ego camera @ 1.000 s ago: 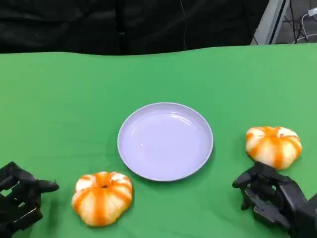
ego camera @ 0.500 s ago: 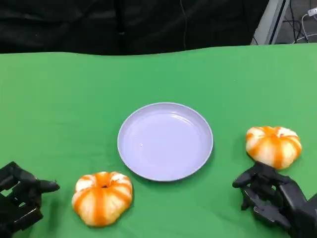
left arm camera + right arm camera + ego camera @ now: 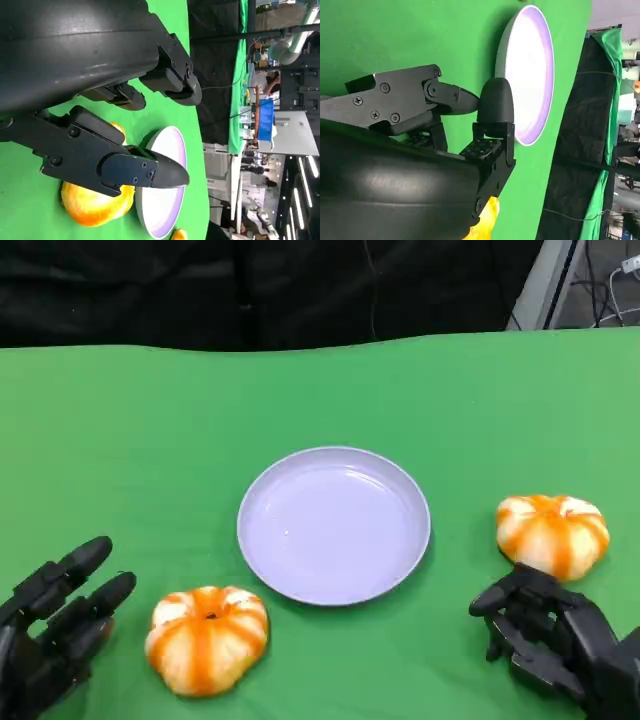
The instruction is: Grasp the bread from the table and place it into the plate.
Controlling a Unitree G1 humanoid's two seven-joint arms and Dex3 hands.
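We look down on a green table point(image 3: 140, 440) with a pale lilac plate point(image 3: 334, 525) lying near its middle, round and shallow, with nothing in it.

Two orange-and-white striped breads, shaped like small pumpkins, sit on the cloth. The left bread point(image 3: 206, 638) lies near us, just left of and nearer than the plate, close to its rim but apart from it. The right bread point(image 3: 552, 534) lies to the right of the plate, well clear of its rim.

Our left hand point(image 3: 52, 625) comes in at the near left corner. Its black fingers point(image 3: 88, 552) are stretched out and spread apart, pointing toward the far right, and hold nothing. The hand sits just left of the left bread, near it without touching. From the left wrist camera we see the same bread point(image 3: 92, 202) beyond a straight black finger, with the plate point(image 3: 162, 197) just past it.

Our right hand point(image 3: 550, 635) rests at the near right corner, just on the near side of the right bread and apart from it. Its fingers are curled inward and grip nothing. From the right wrist camera we see the plate point(image 3: 530, 75) ahead of the bent fingers, and an orange edge of the bread point(image 3: 485, 222) beside the hand's shell.

Behind the table's far edge hangs a dark curtain point(image 3: 250, 290).
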